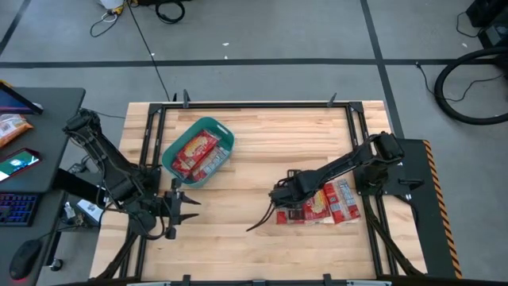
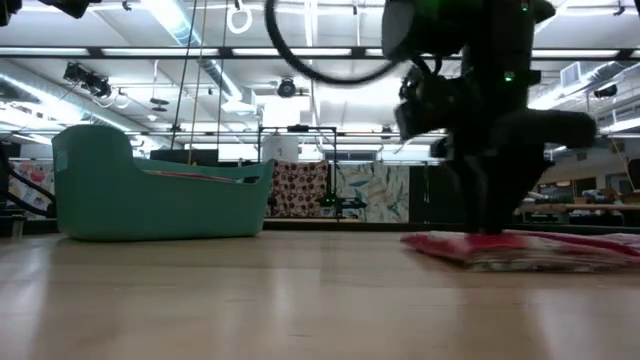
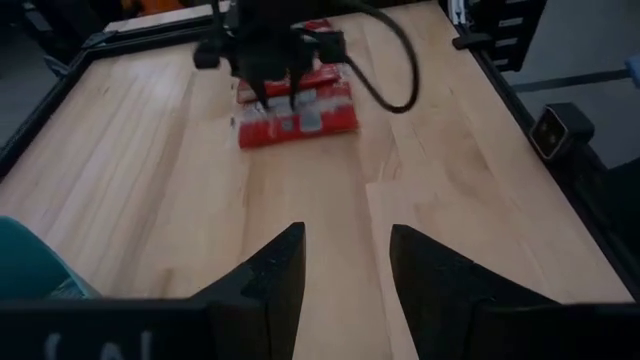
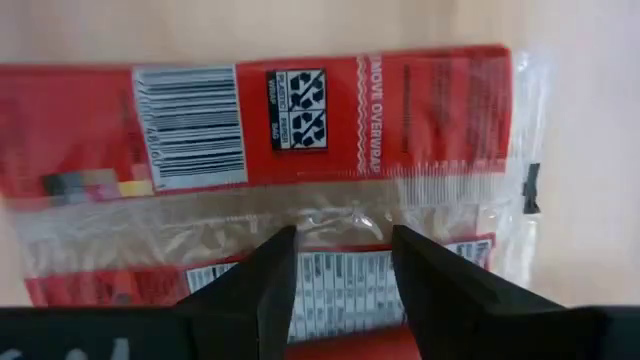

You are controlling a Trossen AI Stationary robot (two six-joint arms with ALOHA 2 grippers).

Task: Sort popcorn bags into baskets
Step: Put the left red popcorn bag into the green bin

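Observation:
The teal basket [image 1: 225,132] stands at the table's far left and holds several red popcorn bags [image 1: 194,153]; it also shows in the low view [image 2: 160,200]. A pile of popcorn bags [image 1: 333,202] lies flat on the wood at the near right [image 2: 530,250]. My right gripper [image 4: 343,262] points straight down over the pile's left end [image 1: 287,197], open, its fingers astride the clear seam of the top bag [image 4: 330,215]. My left gripper [image 3: 345,262] waits open near the basket's near side [image 1: 186,208], with nothing between its fingers. My right gripper stands open, pointing down, close over the top bag's back face [image 4: 300,130], by its printed label. The wrist view looks along the fingers and the low view hides their ends behind the gripper [image 2: 490,225], so I cannot tell whether they touch the bag.
Bare wood [image 1: 254,171] lies between basket and pile. Black frame rails [image 1: 262,103] run along the table's edges. A dark cable [image 1: 260,221] trails from the right arm toward the near edge. A side desk [image 1: 32,159] with a phone stands to the left.

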